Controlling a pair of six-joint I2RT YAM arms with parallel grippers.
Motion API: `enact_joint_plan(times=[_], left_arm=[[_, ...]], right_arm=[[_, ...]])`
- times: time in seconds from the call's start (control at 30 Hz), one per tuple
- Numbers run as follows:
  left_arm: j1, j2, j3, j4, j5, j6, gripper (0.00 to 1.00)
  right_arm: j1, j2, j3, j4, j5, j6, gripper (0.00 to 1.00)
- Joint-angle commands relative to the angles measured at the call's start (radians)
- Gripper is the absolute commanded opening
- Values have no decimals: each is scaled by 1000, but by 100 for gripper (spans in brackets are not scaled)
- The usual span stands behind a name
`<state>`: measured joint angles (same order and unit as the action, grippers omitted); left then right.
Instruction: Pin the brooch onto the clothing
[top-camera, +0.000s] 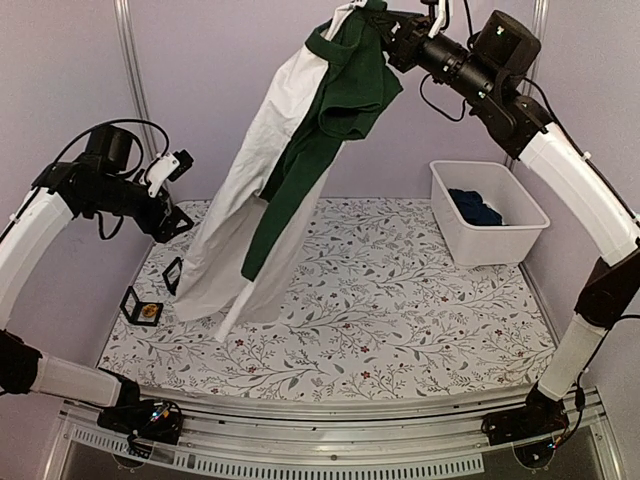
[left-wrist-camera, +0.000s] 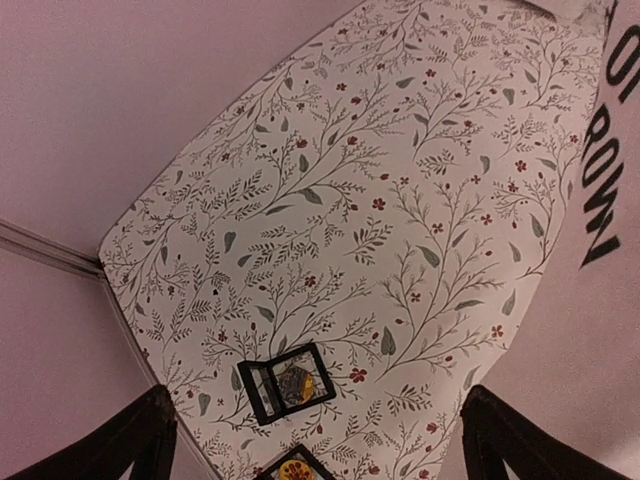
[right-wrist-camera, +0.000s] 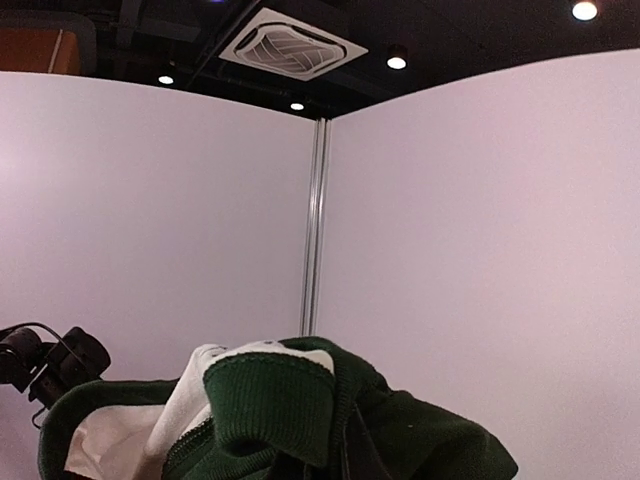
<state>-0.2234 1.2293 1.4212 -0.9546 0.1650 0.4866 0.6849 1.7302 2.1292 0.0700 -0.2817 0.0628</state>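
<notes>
The white T-shirt (top-camera: 260, 190) with dark green sleeves and collar hangs from high at the back down to the table. My right gripper (top-camera: 392, 38) is shut on its collar; in the right wrist view the bunched green collar (right-wrist-camera: 270, 400) hides the fingers. The shirt's black lettering shows in the left wrist view (left-wrist-camera: 605, 190). Two small open black boxes lie at the table's left, each with a brooch: one (top-camera: 145, 308) and one (top-camera: 173, 275); the left wrist view shows a dark-gold brooch (left-wrist-camera: 285, 385) and a yellow one (left-wrist-camera: 295, 468). My left gripper (top-camera: 175, 218) (left-wrist-camera: 318, 435) hovers open above them.
A white bin (top-camera: 520, 225) stands at the back right with a dark blue garment (top-camera: 475, 207) in it. The floral table cloth (top-camera: 400, 300) covers the table. Metal posts and pink walls close the back and sides.
</notes>
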Motion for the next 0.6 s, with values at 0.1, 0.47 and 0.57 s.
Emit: enact_joint_plan(times=[0.1, 0.47, 0.57], left_arm=[[-1, 20, -108, 72, -48, 37, 100], [-145, 61, -317, -72, -103, 160, 96], [-141, 64, -396, -86, -268, 171, 79]], right_arm=[[-4, 67, -430, 11, 231, 146, 0], [-130, 236, -483, -522, 543, 325, 62], [-82, 238, -491, -561, 448, 335, 59]])
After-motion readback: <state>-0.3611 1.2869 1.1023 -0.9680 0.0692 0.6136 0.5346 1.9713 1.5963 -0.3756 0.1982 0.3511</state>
